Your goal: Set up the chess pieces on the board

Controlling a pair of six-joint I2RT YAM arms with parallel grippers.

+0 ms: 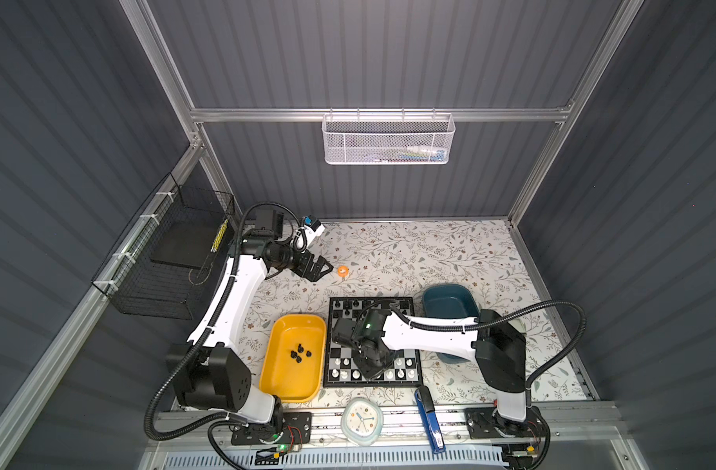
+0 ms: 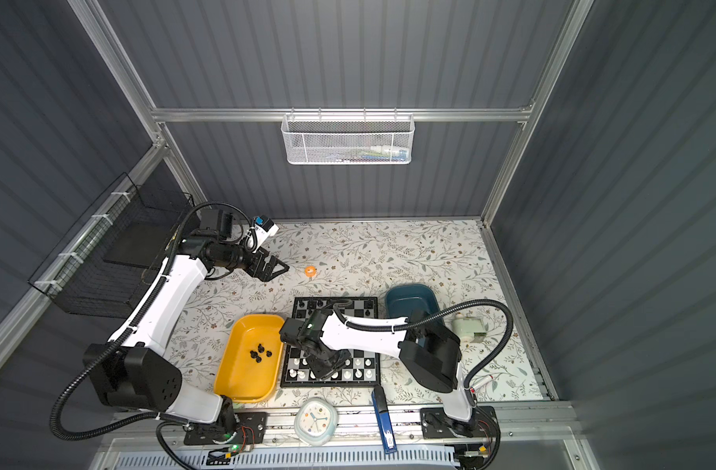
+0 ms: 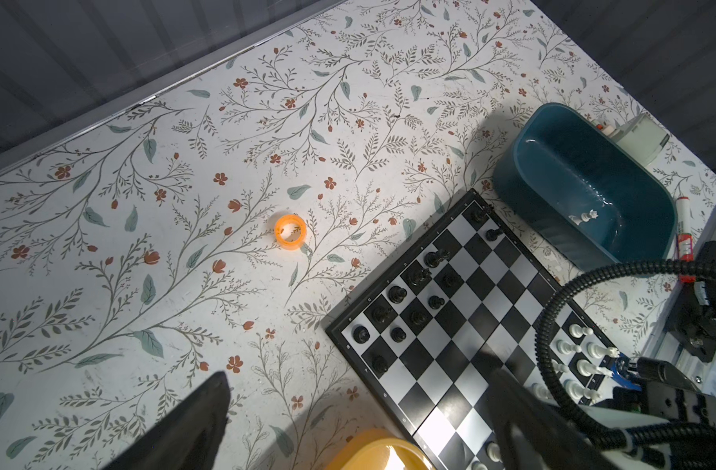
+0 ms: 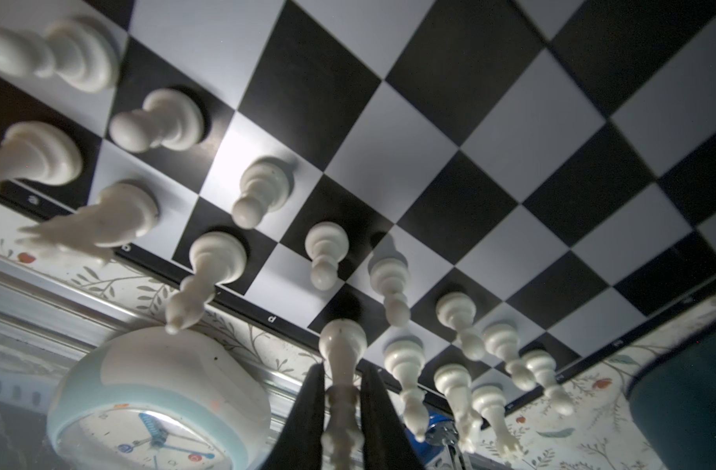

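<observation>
The board (image 1: pixel 372 383) (image 2: pixel 330 384) lies mid-table between a yellow tray (image 1: pixel 283 386) and a teal tray (image 1: pixel 446 301). Black chess pieces (image 1: pixel 350 303) (image 3: pixel 417 276) stand on its far rows and white ones (image 1: pixel 405 368) (image 4: pixel 258 187) on its near rows. Several black pieces (image 1: pixel 300 353) lie in the yellow tray, and a white one (image 3: pixel 584 217) lies in the teal tray. My right gripper (image 1: pixel 373 371) (image 4: pixel 341 372) is shut on a tall white piece (image 4: pixel 342 342) whose base rests on the nearest row. My left gripper (image 1: pixel 321 268) (image 3: pixel 358 372) hangs open and empty at the back left.
An orange ring (image 1: pixel 342 271) (image 3: pixel 290 231) lies on the floral cloth behind the board. A clock (image 1: pixel 362 419) and a blue stapler (image 1: pixel 429 423) sit at the front edge. A white gadget (image 2: pixel 466 327) and a marker (image 2: pixel 482 382) lie at the right.
</observation>
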